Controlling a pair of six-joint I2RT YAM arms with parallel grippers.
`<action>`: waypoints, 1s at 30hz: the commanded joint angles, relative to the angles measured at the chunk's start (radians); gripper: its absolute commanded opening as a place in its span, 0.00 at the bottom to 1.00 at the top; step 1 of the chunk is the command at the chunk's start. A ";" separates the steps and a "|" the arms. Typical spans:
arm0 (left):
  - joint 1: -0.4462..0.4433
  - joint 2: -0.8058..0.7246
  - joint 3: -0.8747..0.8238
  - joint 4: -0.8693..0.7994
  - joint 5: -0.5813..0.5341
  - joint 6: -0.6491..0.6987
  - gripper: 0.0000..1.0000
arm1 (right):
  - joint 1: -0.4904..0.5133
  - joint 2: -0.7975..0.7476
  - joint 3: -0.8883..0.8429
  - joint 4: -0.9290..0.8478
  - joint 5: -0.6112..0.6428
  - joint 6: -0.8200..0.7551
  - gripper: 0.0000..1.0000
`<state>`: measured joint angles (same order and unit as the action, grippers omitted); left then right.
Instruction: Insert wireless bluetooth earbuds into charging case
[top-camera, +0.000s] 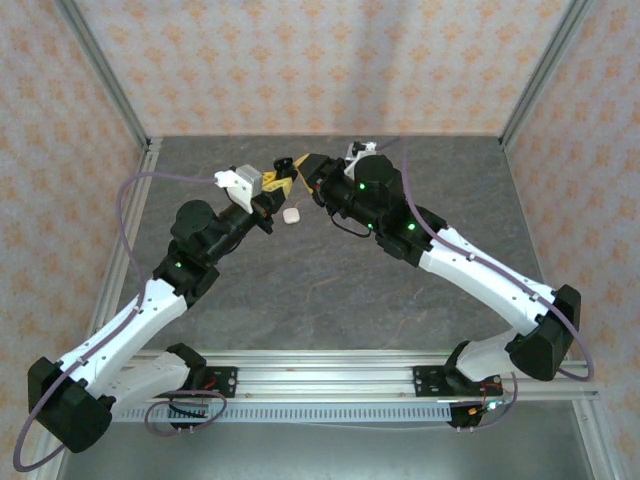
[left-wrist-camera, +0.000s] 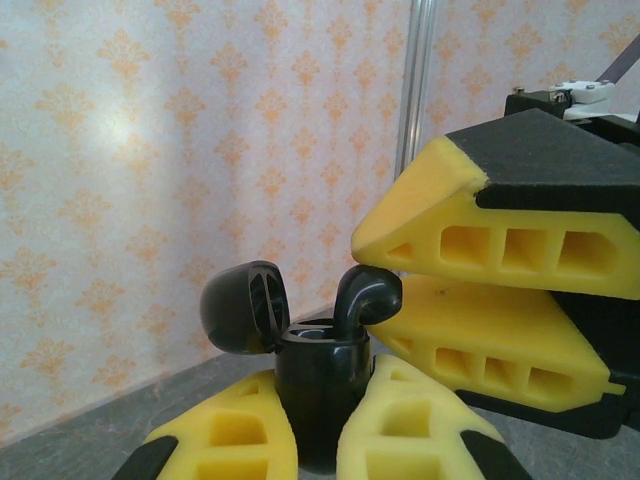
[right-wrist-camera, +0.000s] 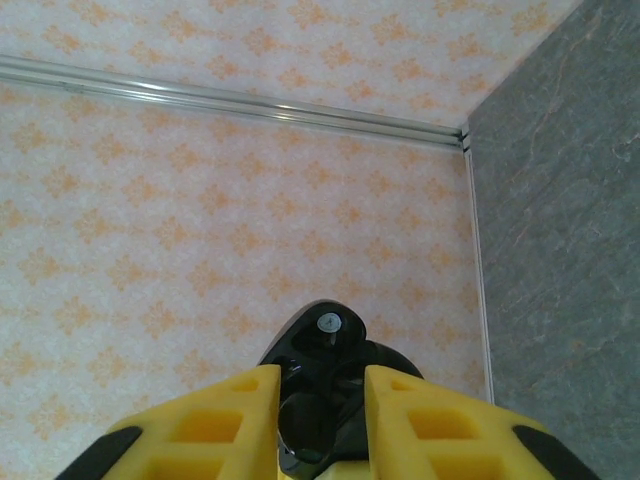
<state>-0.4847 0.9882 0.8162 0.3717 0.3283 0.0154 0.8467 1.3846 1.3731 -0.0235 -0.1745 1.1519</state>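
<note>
The charging case (left-wrist-camera: 318, 375) here is glossy black and stands upright, with my left gripper (left-wrist-camera: 318, 410) shut on its lower body. Its lid (left-wrist-camera: 243, 307) is swung open to the left. One black earbud (left-wrist-camera: 372, 292) stands with its stem down in the right well and its head sticking out above the rim. My right gripper (left-wrist-camera: 366, 290) reaches in from the right, its yellow jaws a little apart above and below that head. In the right wrist view the open case (right-wrist-camera: 335, 340) sits between my right gripper's (right-wrist-camera: 318, 400) parted fingers. From above, both grippers (top-camera: 283, 183) (top-camera: 305, 168) meet over the table's far middle.
A small white rounded-square pebble-shaped object (top-camera: 291, 215) lies on the grey table (top-camera: 330, 280) just in front of the two grippers. Patterned walls and metal frame posts (top-camera: 115, 95) enclose the back and sides.
</note>
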 joint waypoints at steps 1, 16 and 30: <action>-0.002 -0.020 0.002 0.054 -0.017 -0.001 0.00 | 0.008 -0.009 0.039 -0.043 -0.012 -0.043 0.30; -0.002 -0.033 -0.002 0.026 -0.006 0.001 0.00 | 0.009 -0.014 0.131 -0.180 -0.123 -0.186 0.32; -0.003 -0.058 -0.007 -0.004 0.032 0.000 0.00 | -0.010 -0.028 0.263 -0.454 -0.031 -0.329 0.08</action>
<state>-0.4847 0.9550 0.8162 0.3660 0.3359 0.0154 0.8433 1.3750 1.5951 -0.4145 -0.2340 0.8722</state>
